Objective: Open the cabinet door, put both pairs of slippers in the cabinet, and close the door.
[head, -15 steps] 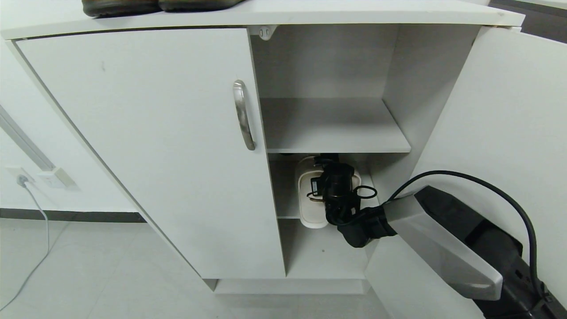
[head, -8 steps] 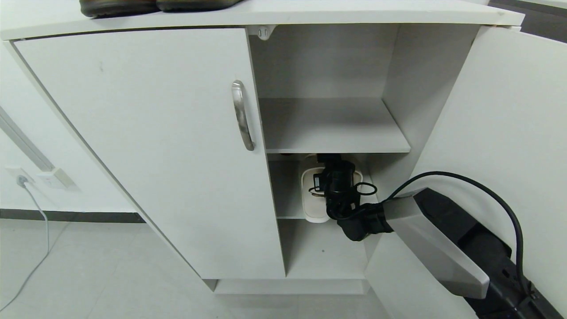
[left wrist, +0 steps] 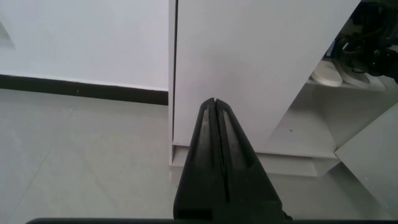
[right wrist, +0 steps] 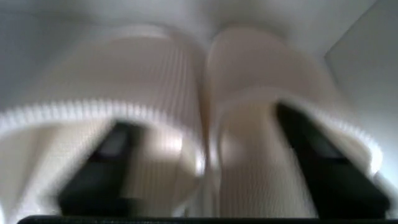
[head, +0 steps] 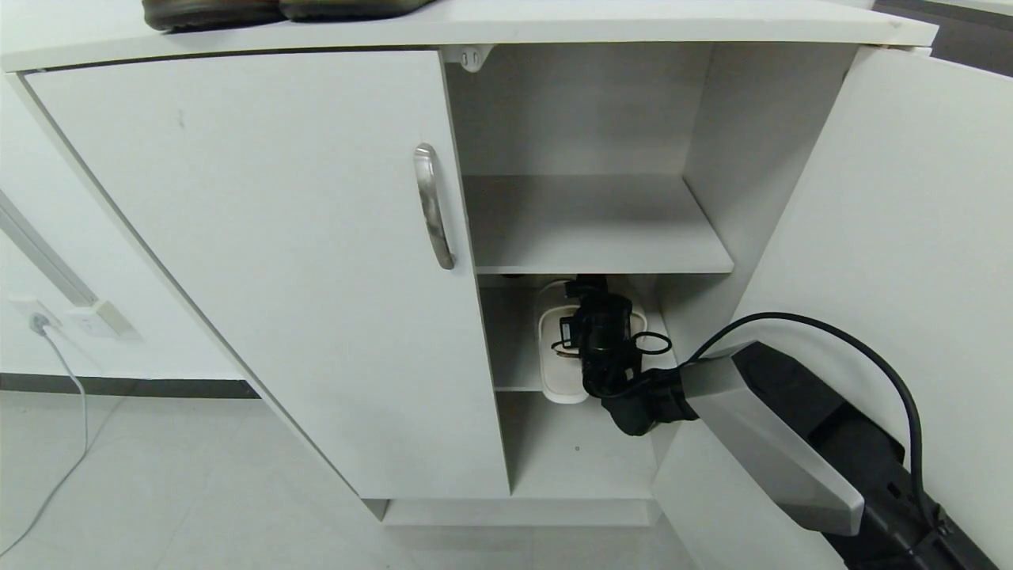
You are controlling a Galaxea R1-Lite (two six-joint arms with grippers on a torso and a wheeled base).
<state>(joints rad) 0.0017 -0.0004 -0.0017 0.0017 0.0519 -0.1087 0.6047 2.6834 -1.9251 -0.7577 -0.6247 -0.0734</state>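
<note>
A pair of white slippers (head: 558,372) (right wrist: 161,93) lies side by side on the cabinet's middle shelf (head: 514,348). My right gripper (head: 592,286) (right wrist: 202,124) reaches into that compartment over them, open, with one dark finger (right wrist: 93,168) above each slipper's strap. A pair of dark slippers (head: 277,9) rests on the cabinet top. The right door (head: 894,237) stands open; the left door (head: 261,261) is closed. My left gripper (left wrist: 214,102) hangs shut and empty low in front of the left door, above the floor; the white slippers (left wrist: 336,76) show beyond it.
The upper shelf (head: 586,222) and the bottom compartment (head: 570,451) are bare. A metal handle (head: 433,206) sits on the left door's edge. A wall socket with a cable (head: 36,323) is to the left, above the grey floor.
The right arm has gone slightly deeper into the cabinet, and the white slippers have slid a little farther back on the middle shelf.
</note>
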